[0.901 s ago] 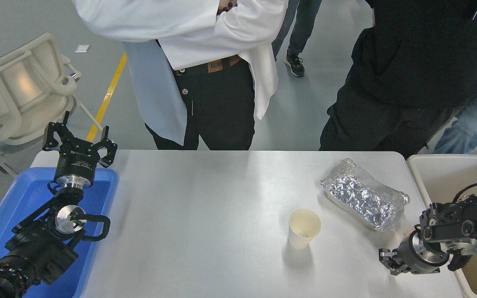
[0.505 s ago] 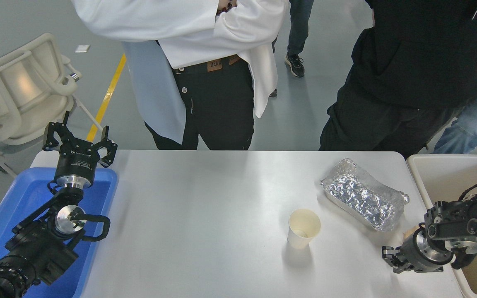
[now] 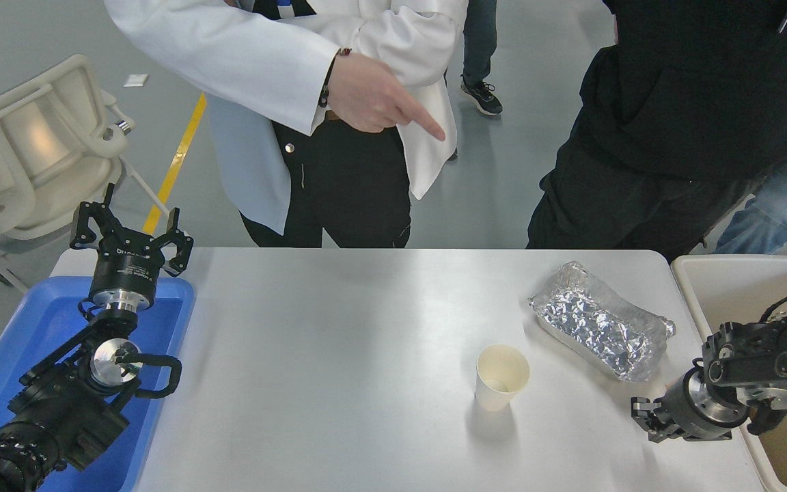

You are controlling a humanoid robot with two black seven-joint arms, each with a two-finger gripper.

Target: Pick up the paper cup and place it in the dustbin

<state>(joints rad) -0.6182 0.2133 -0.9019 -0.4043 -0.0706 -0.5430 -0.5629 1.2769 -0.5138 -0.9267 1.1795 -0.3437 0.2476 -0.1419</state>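
Note:
The paper cup (image 3: 501, 376) stands upright on the white table (image 3: 339, 355), right of the middle, with its mouth up. The beige dustbin (image 3: 697, 290) sits off the table's right edge; only its left part shows. My right gripper (image 3: 643, 420) is low over the table near the right front corner, pointing down, well apart from the cup. It looks closed and holds nothing. My left gripper (image 3: 130, 222) is parked level and open at the far left.
A crinkled silver foil container (image 3: 598, 321) lies between the cup and the dustbin. A blue tray (image 3: 38, 321) sits under the left arm. Two people stand at the far side; one hand (image 3: 383, 102) points down towards the table.
My right gripper has drifted slightly right and back. The person in the white coat has unfolded their arms and now points a finger. The cup has not moved.

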